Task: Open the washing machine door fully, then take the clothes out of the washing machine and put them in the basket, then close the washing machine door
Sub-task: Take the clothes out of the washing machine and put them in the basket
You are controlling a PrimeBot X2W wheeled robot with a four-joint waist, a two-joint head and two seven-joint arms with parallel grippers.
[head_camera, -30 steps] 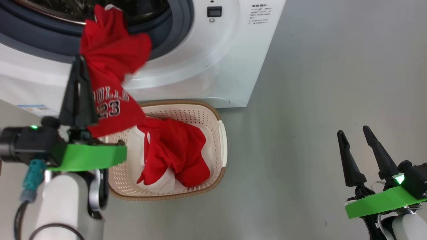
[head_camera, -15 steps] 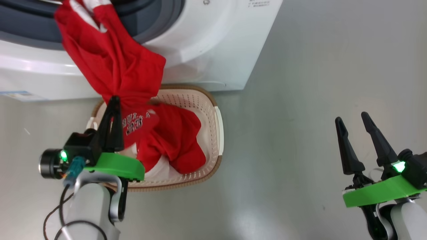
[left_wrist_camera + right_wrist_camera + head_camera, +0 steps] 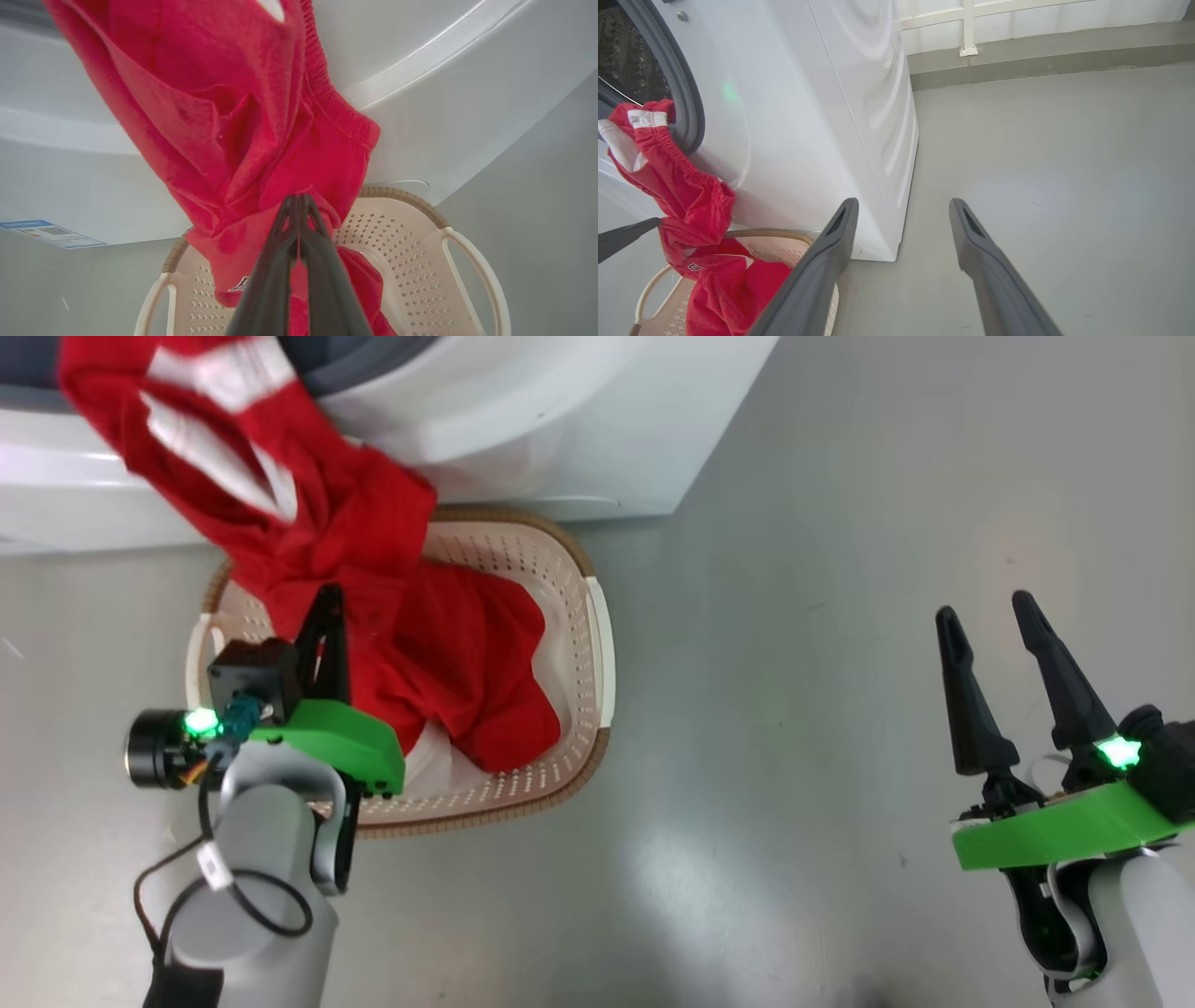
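Red clothes (image 3: pixel 373 569) are pinched between the closed fingers of the left gripper (image 3: pixel 329 602) and are stretched from the washing machine (image 3: pixel 560 420) opening at the far left down over the basket (image 3: pixel 602 644), where more red fabric is piled. The right gripper (image 3: pixel 985 607) is seen spread wide and empty above the floor (image 3: pixel 794 709) at the near right.

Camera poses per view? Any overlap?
Head view: on head, facing down at basket, clothes, washing machine; left end effector shut on clothes, right end effector open.
Left wrist view: along its shut fingers into clothes above basket.
Right wrist view: along its open fingers past washing machine, over floor.
Shared: all see clothes, basket.
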